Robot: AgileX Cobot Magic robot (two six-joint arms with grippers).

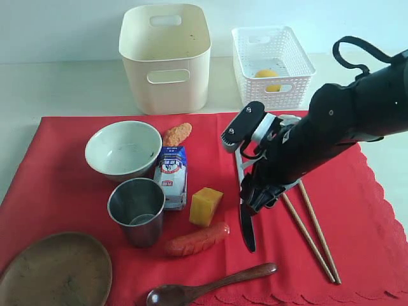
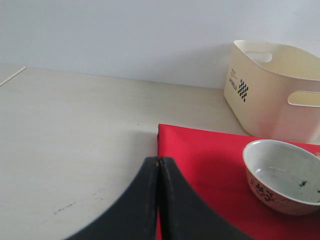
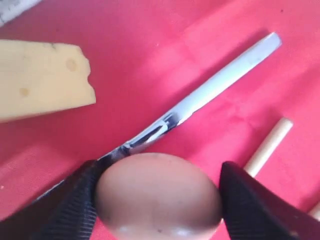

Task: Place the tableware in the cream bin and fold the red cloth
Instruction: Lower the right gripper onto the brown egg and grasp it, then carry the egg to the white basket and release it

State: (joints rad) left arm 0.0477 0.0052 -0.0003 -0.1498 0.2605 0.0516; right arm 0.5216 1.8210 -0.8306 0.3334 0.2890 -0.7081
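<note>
Right gripper (image 3: 159, 172) pinches the egg (image 3: 157, 197) between both pads, low over the red cloth (image 1: 370, 217) | steel knife (image 3: 220, 82) lies directly beneath, cheese (image 3: 40, 80) on one side, chopsticks (image 1: 315, 236) just beside the other | cream bin (image 1: 166, 76) well apart, past the cloth's far edge | left gripper (image 2: 159, 165) pressed together at a cloth corner.

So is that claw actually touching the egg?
Touching. The right wrist view shows the egg inside the right gripper, both pads against its sides, no gap.
</note>
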